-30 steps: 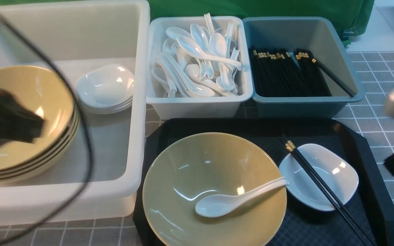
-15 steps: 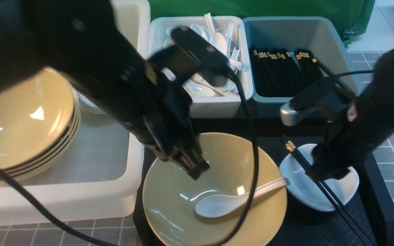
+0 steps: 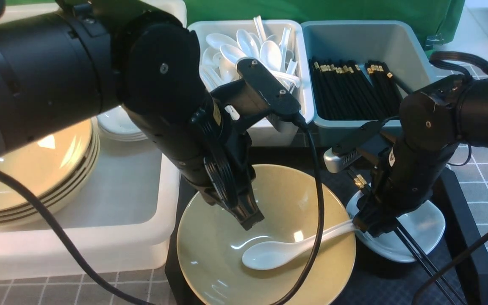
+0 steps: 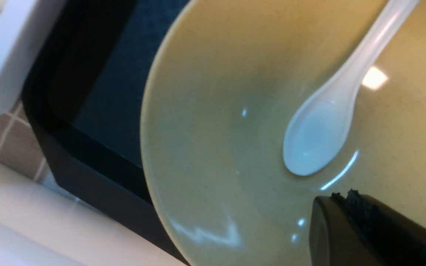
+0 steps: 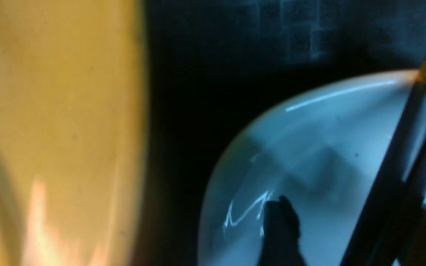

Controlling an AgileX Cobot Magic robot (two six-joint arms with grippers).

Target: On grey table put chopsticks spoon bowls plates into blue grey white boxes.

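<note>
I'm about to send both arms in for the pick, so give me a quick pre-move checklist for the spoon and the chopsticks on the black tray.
1. The spoon lies loose in the bowl, handle on its rim: ok.
2. The left gripper is open for it: not ok, it hovers shut over the bowl.
3. The right gripper is down at the chopsticks: ok.
4. Its jaws stand wide enough: ok.
5. The chopsticks lie together across the plate: ok.
6. The blue bin has bare floor left: ok.
</note>
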